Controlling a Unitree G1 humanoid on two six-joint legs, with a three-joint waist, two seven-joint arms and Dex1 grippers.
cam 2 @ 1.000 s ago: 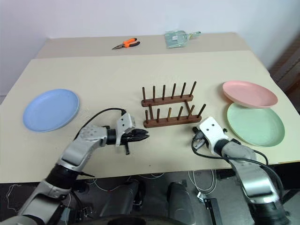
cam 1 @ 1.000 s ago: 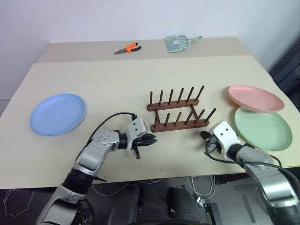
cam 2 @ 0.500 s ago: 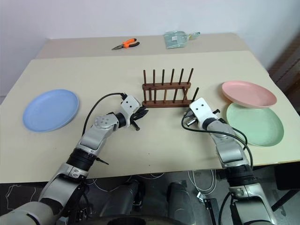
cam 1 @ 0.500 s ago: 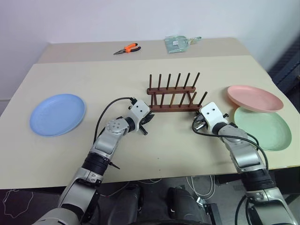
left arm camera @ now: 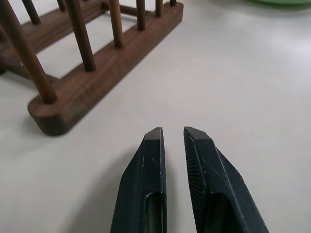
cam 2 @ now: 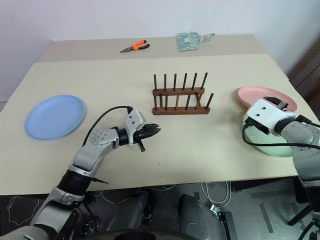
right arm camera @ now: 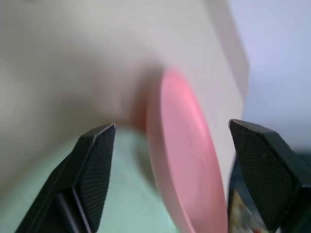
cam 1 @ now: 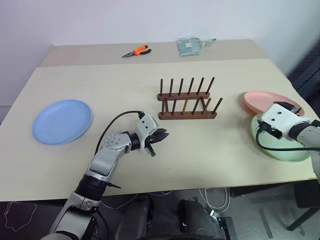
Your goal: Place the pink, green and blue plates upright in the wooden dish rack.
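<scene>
Your right gripper point(right arm camera: 170, 141) gapes wide before the pink plate point(right arm camera: 187, 155); your left gripper point(left arm camera: 172, 133), nearly shut, empty, faces the wooden dish rack point(left arm camera: 97, 73); overhead, the blue plate point(cam 1: 62, 121) sits far left.

1. Wooden dish rack point(cam 1: 187, 99): dark brown, two peg rows, upright, table ctr, empty.
2. Blue plate point(cam 1: 62, 121): flat, 9 o'clock of rack.
3. Pink plate point(cam 1: 260, 99): 3 o'clock, rim overlapping green plate point(cam 1: 280, 149).

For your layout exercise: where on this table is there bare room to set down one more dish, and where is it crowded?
Free: the stretch between blue plate and dish rack. Crowded: the right edge, where pink plate overlaps green plate under the right gripper.
</scene>
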